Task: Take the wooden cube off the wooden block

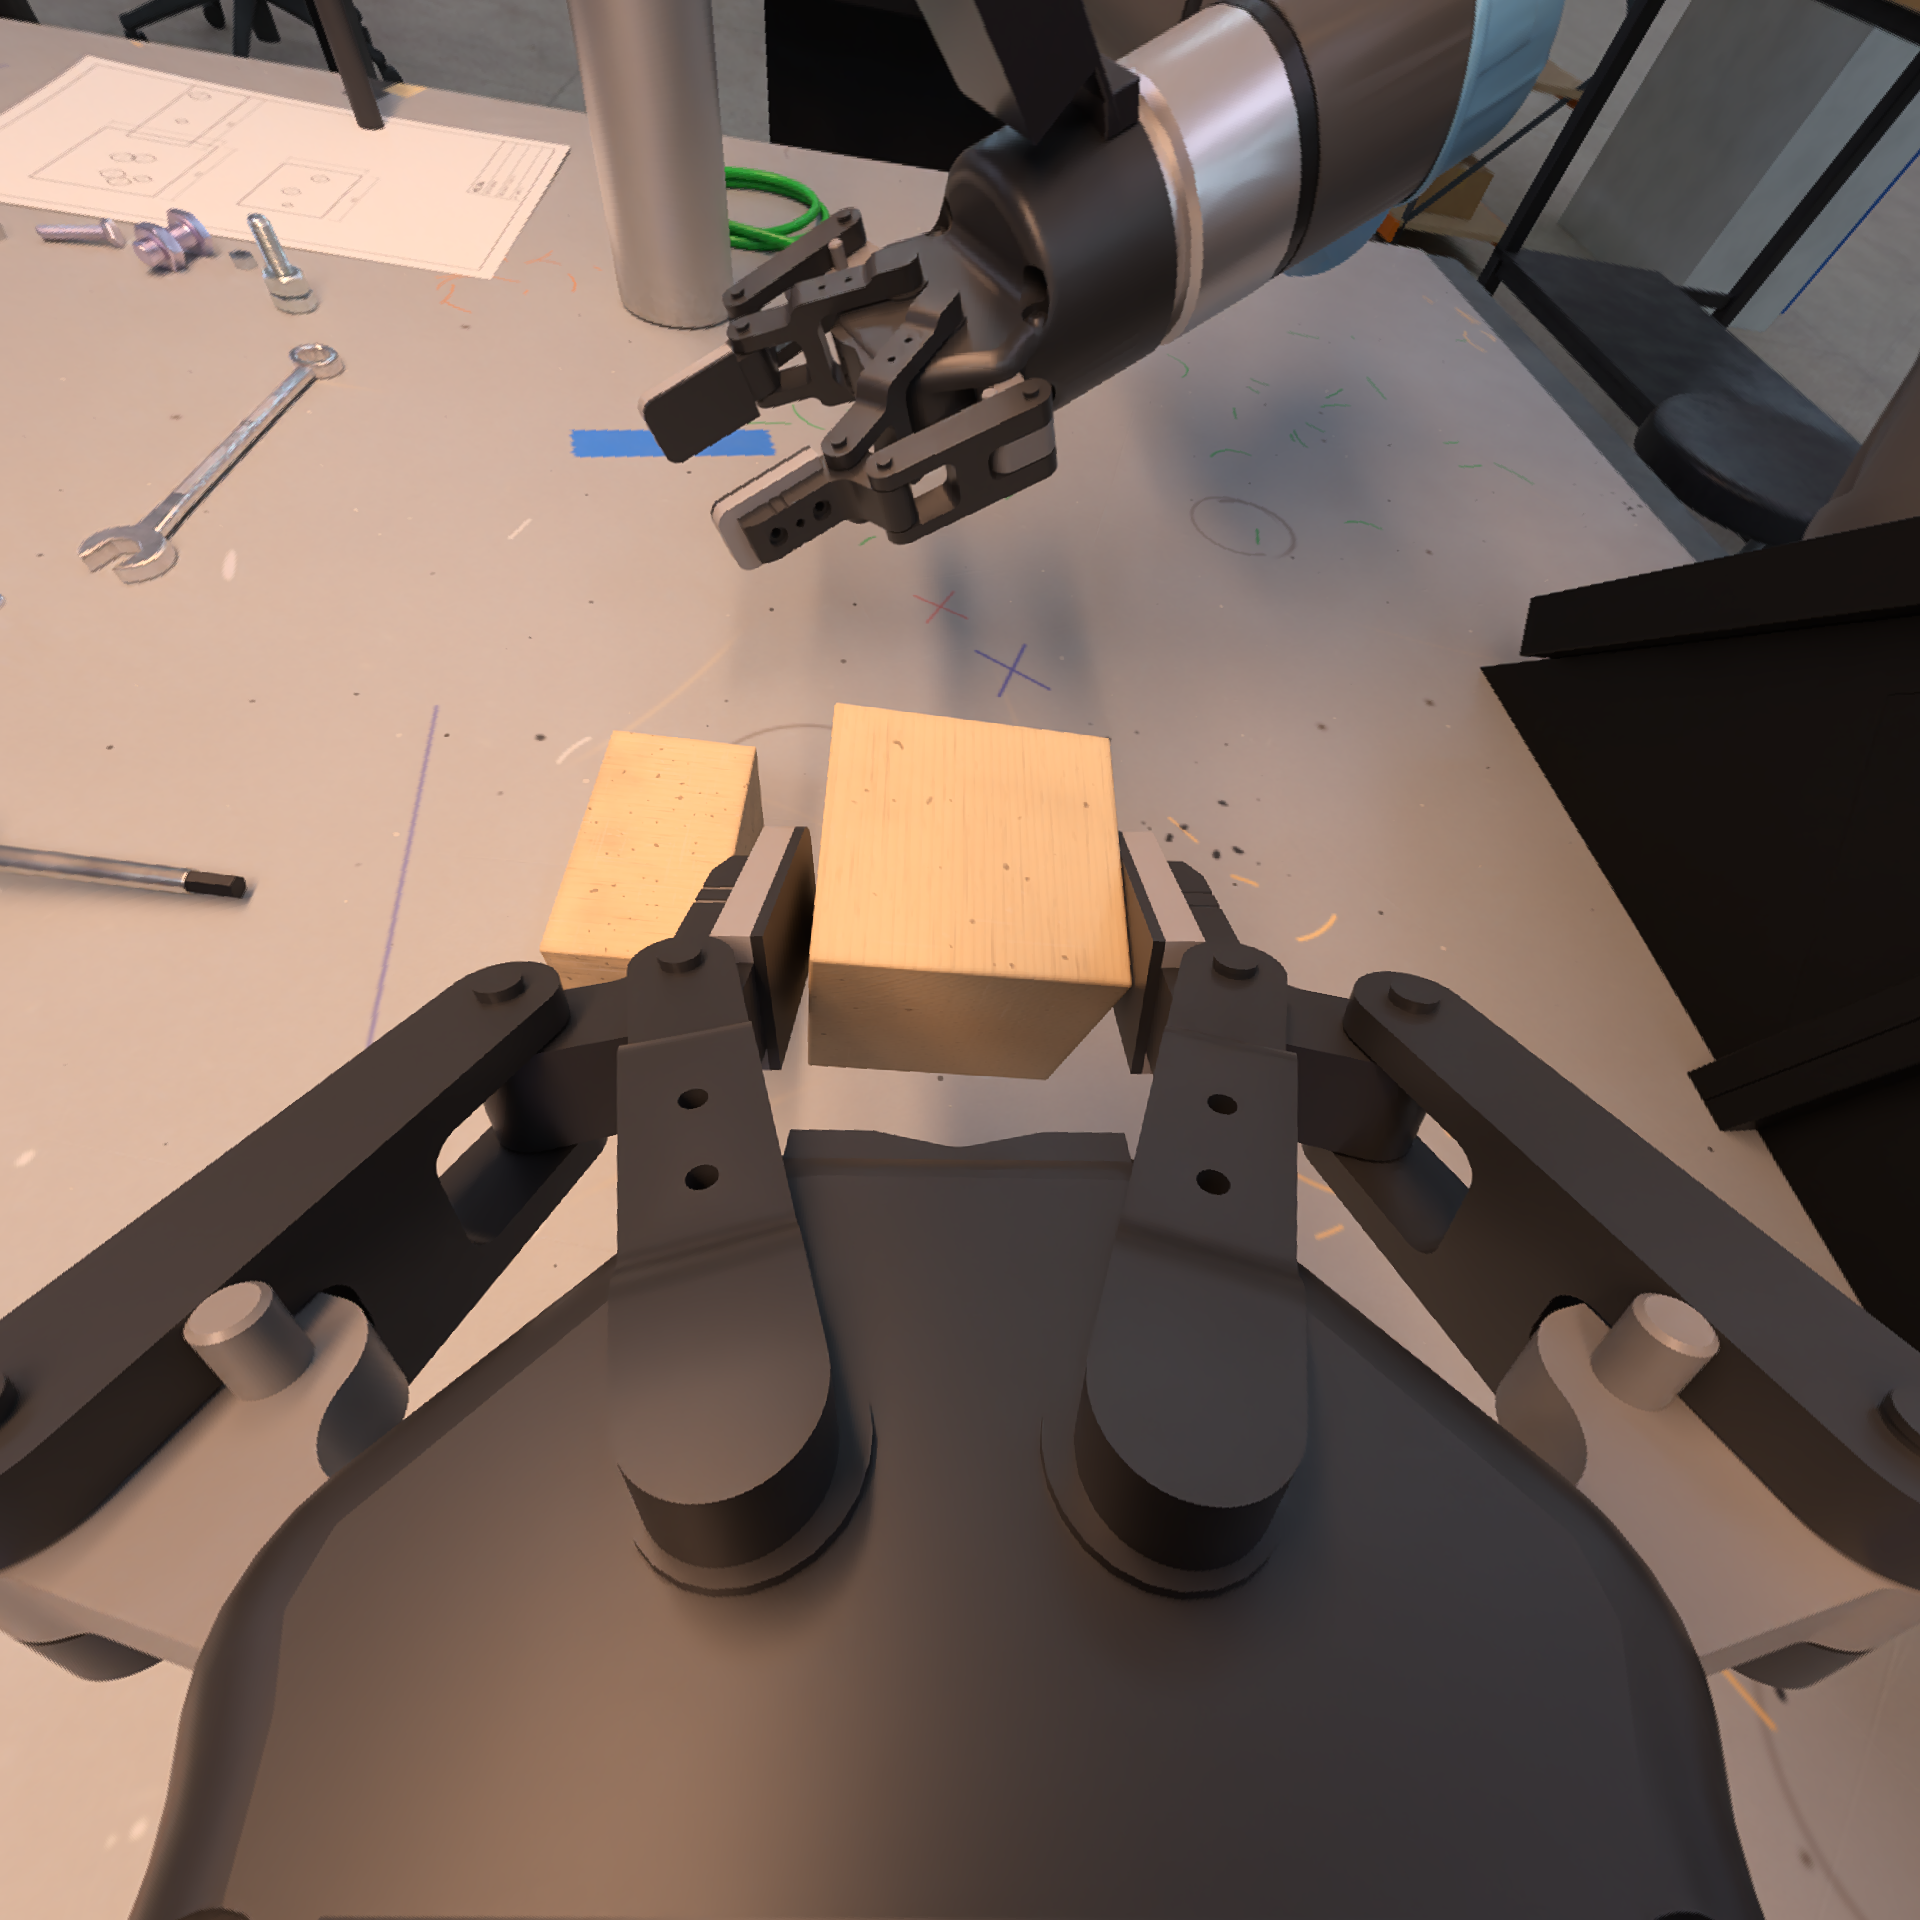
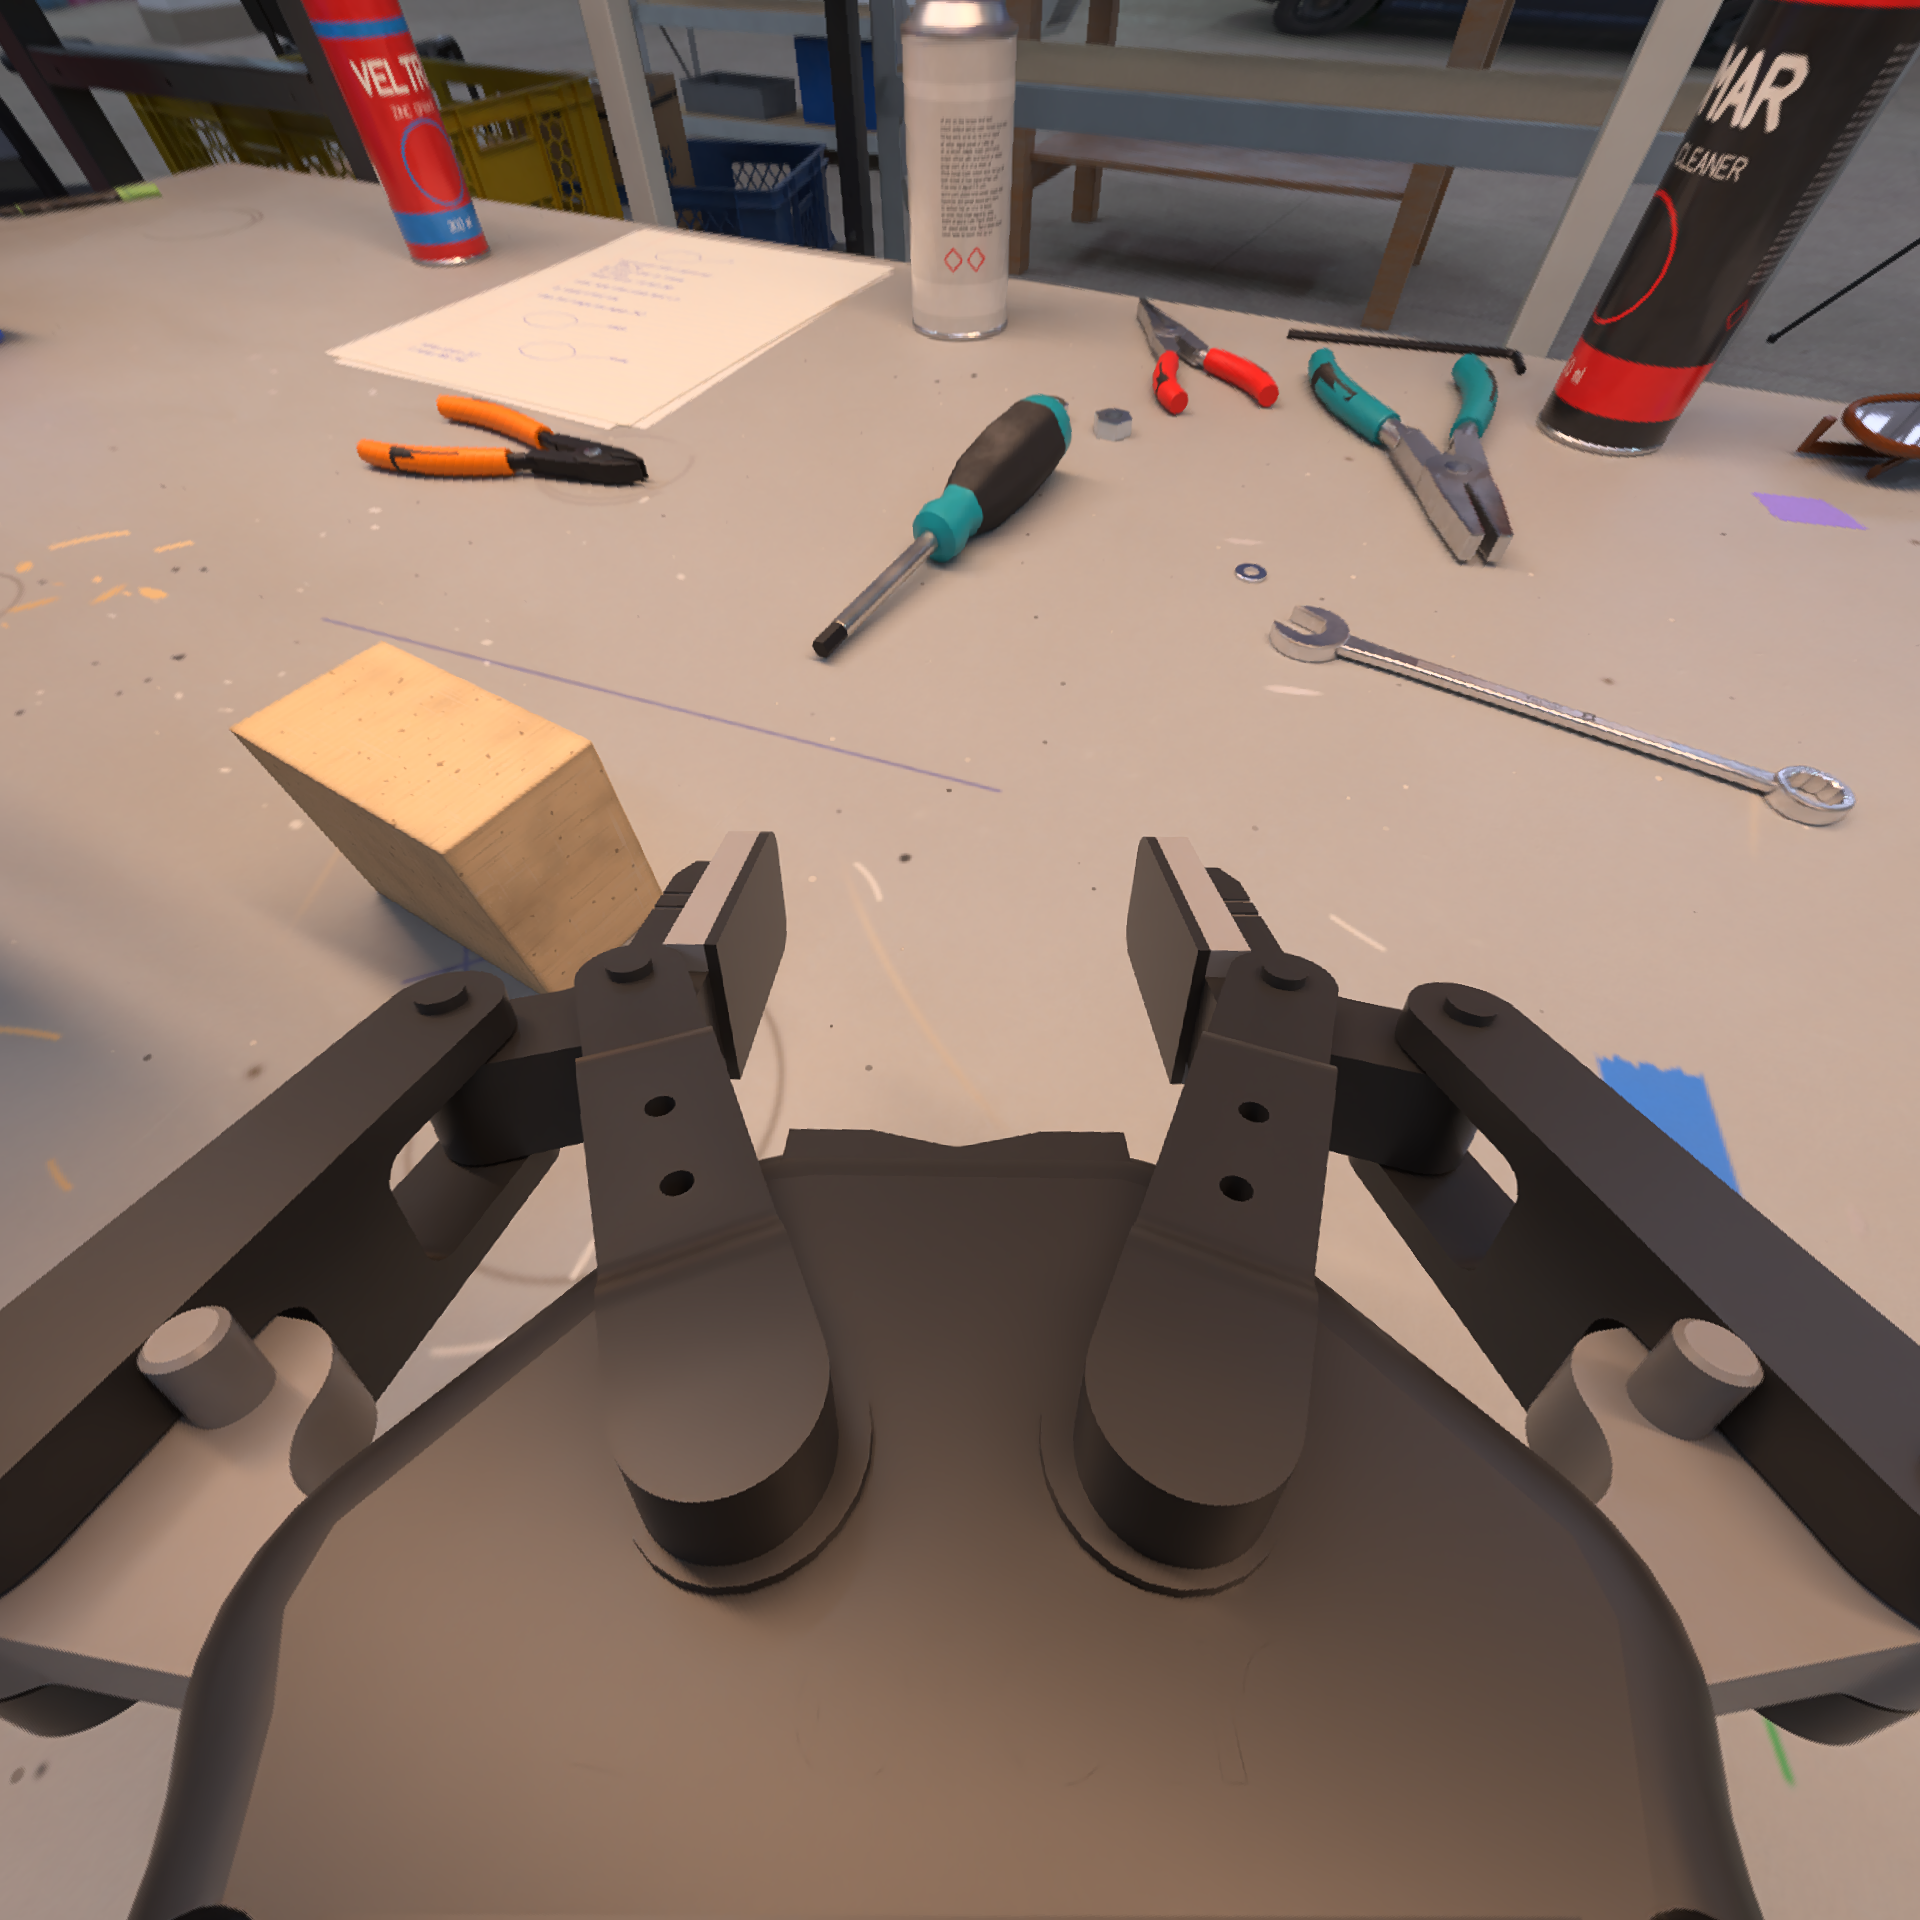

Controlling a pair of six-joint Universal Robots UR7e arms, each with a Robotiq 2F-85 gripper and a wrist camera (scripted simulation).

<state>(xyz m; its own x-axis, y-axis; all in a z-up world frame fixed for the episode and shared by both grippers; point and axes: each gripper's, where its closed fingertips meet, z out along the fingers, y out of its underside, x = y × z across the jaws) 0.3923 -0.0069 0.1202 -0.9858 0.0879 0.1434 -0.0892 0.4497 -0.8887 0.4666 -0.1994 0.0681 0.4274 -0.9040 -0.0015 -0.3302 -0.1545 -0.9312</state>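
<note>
Nearest the lens in the left wrist view, the left gripper is clamped on the wooden cube, one pad pressed to each side of it at frame centre. A strip of table shows under the cube's front edge, so it looks lifted clear of the surface. Just left of it, partly behind the left finger, the wooden block sits on the table with its top bare; cube and block are side by side, apart.

Higher in the same view the right gripper hangs above the table with its fingers spread and nothing between them, in front of a blue tape strip. A wrench lies at centre left, bolts and a drawing sheet at upper left.

From the right wrist view the right gripper shows close up, released, with only bare table between its pads. Only the block appears here, at centre left beside the left finger; the cube is out of frame. This view alone shows orange pliers, teal pliers and spray cans along the top.
</note>
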